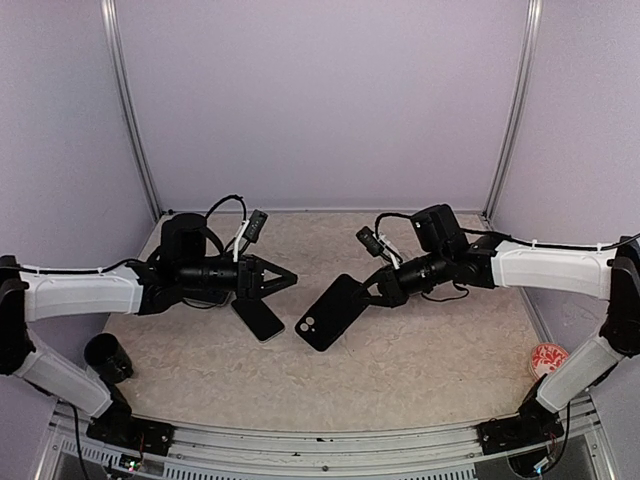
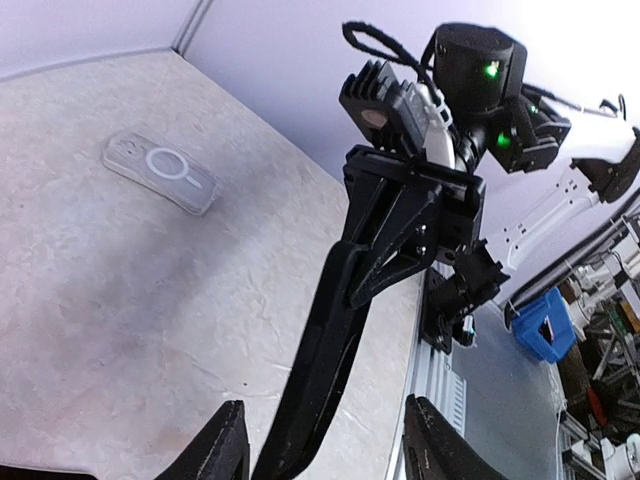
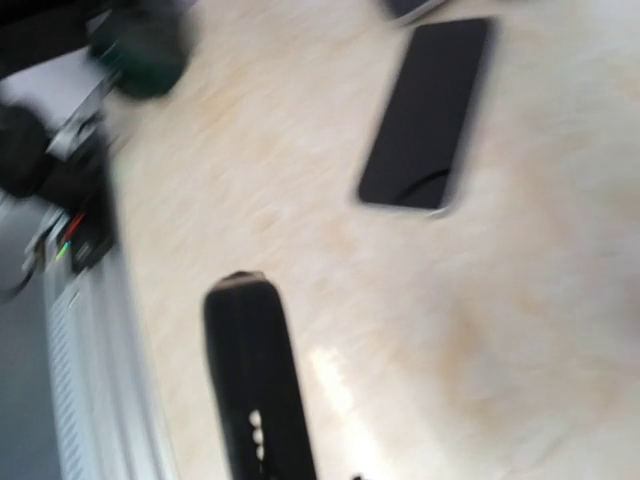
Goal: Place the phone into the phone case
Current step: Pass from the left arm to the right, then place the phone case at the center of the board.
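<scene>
While the right gripper (image 1: 373, 293) is clamped on one end of the phone (image 1: 330, 312), the slab hangs tilted over the middle of the worktop (image 1: 430, 385). Its back is up, and its lens end is lowest and points toward the left arm.

Left gripper (image 1: 288, 282): jaws apart, nothing held. In its wrist view the fingers (image 2: 218, 445) stand either side of the phone's lower end; no contact visible.

Phone case (image 2: 160, 170): flat on the worktop, ring mark showing, seen only from the left wrist. It lies beyond the held phone toward the back edge, well apart from both grippers. Not made out from overhead, so I cannot tell which arm is nearer, nor whether the open side is up. Its long axis appears to run across the phone's rather than along it.

Judgement: the phone must swing toward the back edge, level out and turn into line before it can seat.

Second phone (image 1: 258, 318): flat, just nearside of the left gripper.

Surface: pale, mottled, matt. Room: lilac walls (image 1: 320, 100) on three sides, aluminium posts at the back corners. Right wrist view blurred.
</scene>
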{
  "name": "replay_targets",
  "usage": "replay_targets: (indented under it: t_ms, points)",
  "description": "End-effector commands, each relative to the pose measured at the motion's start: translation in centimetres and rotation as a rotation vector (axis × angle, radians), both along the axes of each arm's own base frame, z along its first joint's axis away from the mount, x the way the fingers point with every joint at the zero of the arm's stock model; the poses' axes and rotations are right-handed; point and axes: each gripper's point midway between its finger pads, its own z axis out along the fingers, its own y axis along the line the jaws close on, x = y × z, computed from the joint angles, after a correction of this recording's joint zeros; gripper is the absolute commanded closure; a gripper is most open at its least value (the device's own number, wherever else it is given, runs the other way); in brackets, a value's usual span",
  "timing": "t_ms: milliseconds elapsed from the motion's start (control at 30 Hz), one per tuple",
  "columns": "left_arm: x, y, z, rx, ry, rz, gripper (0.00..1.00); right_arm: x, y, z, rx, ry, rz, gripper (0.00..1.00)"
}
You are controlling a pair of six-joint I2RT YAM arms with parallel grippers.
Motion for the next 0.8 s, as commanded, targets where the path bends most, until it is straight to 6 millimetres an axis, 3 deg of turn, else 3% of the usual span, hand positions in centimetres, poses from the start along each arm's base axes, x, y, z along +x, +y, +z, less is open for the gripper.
replay_targets:
  t_ms: [0, 367, 767]
  points:
    - [1.8, 1.7, 2.5, -0.070, -0.050, 0.150, 0.48, 4.2, -0.6, 1.4, 0.042, -0.035, -0.241, 1.00]
    - [1.9, 2.3, 1.0, -0.072, -0.009, 0.205, 0.48, 10.3, -0.9, -1.7, 0.095, 0.045, -0.587, 0.99]
    - [1.6, 2.7, 0.0, -0.066, 0.005, 0.239, 0.48, 12.3, -1.6, -5.6, 0.140, 0.169, -0.887, 0.98]
